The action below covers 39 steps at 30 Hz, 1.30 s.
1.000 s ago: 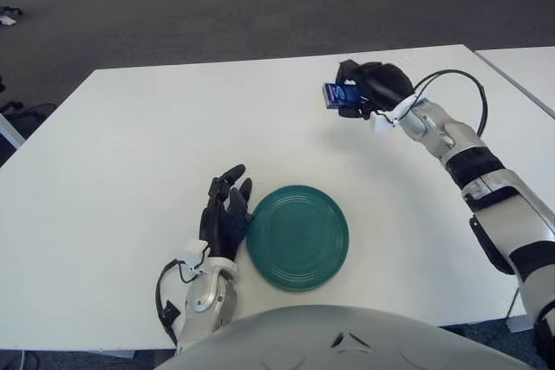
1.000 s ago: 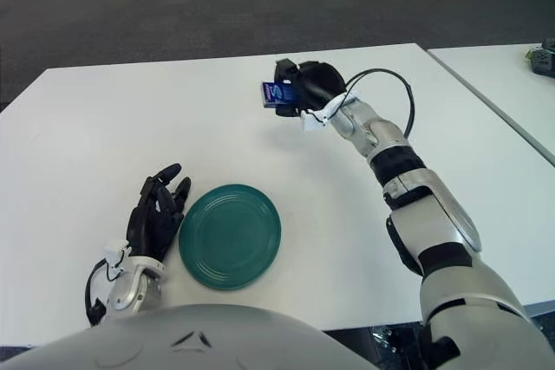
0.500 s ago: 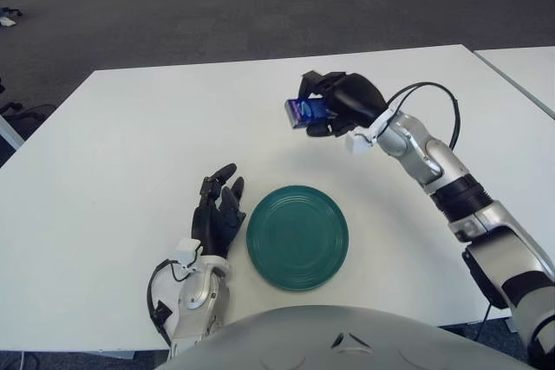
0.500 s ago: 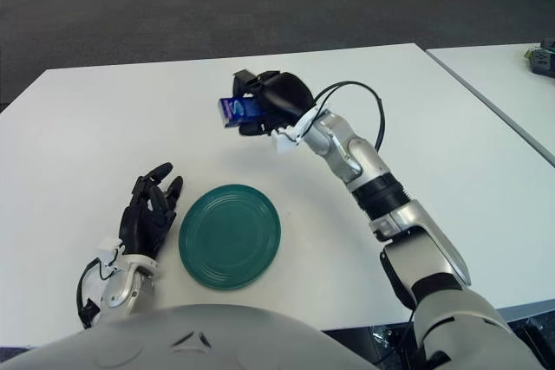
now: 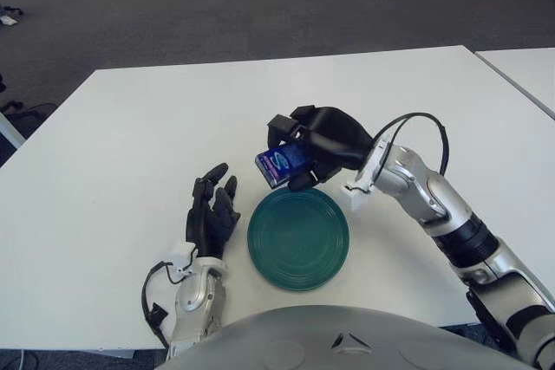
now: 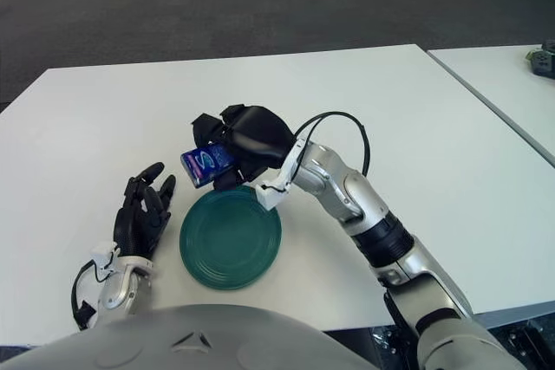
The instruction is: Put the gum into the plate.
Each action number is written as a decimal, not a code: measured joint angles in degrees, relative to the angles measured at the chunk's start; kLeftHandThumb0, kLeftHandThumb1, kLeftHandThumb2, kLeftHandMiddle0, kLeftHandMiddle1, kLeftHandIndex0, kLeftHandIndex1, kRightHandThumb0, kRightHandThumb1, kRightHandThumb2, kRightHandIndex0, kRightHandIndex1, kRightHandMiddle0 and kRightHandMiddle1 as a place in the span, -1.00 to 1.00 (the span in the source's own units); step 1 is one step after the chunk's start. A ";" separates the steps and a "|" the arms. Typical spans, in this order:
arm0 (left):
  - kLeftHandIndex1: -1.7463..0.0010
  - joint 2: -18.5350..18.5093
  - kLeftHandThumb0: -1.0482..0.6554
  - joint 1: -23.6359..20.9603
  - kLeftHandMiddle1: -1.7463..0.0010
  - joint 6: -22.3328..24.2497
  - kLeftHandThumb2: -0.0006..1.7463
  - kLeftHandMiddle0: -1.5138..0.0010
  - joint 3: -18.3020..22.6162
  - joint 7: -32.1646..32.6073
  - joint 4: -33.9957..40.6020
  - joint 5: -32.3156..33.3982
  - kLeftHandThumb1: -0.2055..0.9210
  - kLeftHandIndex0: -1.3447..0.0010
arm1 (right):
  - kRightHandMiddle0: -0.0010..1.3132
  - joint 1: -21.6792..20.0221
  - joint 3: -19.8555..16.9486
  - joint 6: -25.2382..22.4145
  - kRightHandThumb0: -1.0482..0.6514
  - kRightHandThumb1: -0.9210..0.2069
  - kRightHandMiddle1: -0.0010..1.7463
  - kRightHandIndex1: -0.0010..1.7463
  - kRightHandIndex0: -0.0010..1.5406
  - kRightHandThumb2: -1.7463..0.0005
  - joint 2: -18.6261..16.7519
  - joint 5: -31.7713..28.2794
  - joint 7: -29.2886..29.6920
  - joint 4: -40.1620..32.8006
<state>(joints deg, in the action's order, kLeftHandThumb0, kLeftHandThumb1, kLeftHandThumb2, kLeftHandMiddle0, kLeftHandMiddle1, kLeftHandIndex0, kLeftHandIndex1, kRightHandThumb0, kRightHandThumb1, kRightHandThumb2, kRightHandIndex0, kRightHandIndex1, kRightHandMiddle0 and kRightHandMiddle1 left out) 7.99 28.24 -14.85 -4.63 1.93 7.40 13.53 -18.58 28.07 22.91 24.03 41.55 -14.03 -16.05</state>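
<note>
Two hands are in your view over the white table. Nearest you, the left hand rests on the tabletop just left of the green plate, its fingers loosely spread and holding nothing; it sits much where it did a second ago, a little farther left. Beyond it, your right hand has swept in from the far right of the table and now hangs at the plate's far rim. Its black fingers are clamped around the gum, a small blue pack tilted with its printed face toward you. The gum is held in the air above the rim, not yet on the plate, which lies bare. A black cable loops over the right wrist.
</note>
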 measured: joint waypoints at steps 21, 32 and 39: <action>-0.04 0.45 -0.72 1.28 0.99 -1.65 -0.07 0.36 -2.59 6.36 -0.02 -7.54 1.00 0.92 | 0.18 7.79 1.90 10.42 -0.31 -1.00 1.00 1.00 0.30 0.38 3.15 -1.47 -3.62 -0.52; -0.03 0.43 -0.73 1.23 1.00 -0.89 -0.07 0.37 -2.39 4.22 0.60 -2.86 1.00 0.93 | 0.14 7.21 3.82 13.37 -0.35 -1.00 1.00 1.00 0.37 0.38 4.98 0.72 -9.28 -0.11; -0.04 0.31 -0.74 0.95 0.98 -0.78 -0.09 0.35 -2.22 3.96 0.35 -2.49 1.00 0.91 | 0.15 5.45 4.86 15.72 -0.35 -1.00 1.00 1.00 0.35 0.35 4.81 2.98 -9.29 2.78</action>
<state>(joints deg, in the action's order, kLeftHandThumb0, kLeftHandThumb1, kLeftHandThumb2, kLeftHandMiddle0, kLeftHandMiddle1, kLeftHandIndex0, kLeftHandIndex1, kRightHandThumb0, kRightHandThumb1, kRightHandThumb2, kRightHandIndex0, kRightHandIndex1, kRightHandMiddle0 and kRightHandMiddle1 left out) 8.30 29.19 -15.63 -6.84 5.89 7.74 11.04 -13.13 32.93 38.63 28.84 44.53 -23.32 -13.27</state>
